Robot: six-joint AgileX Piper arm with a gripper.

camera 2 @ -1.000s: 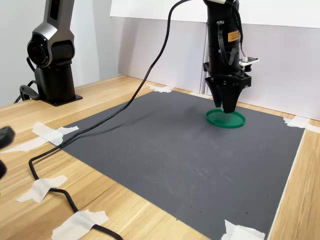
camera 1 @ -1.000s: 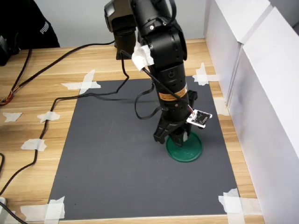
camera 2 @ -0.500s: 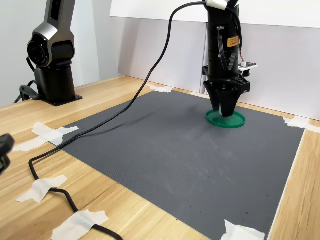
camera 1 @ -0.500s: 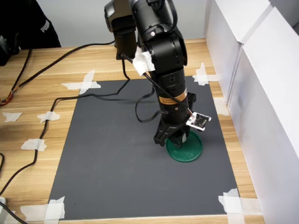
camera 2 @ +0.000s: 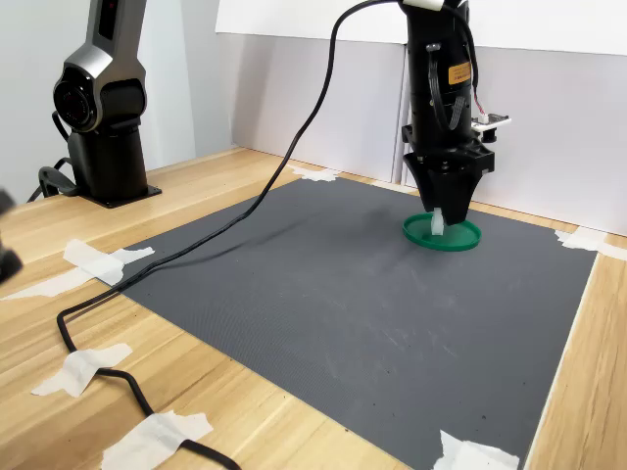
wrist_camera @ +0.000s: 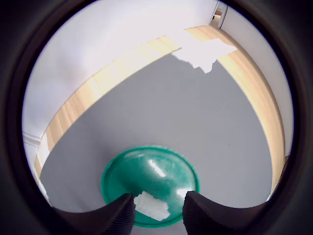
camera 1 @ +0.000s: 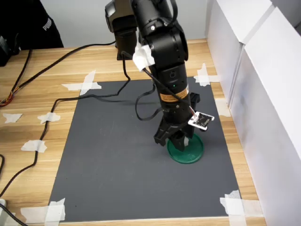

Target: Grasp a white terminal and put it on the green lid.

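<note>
Here the gripper (wrist_camera: 156,211) hangs released, fingers apart, over the green lid (wrist_camera: 166,172); the white terminal (wrist_camera: 151,205) lies inside its rim, with bare mat (camera 1: 113,150) around.

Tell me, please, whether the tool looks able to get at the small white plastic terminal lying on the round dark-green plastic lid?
Probably yes. The tool hangs open directly over the round dark-green plastic lid, and the small white plastic terminal lies between its fingertips with nothing else nearby.
</note>
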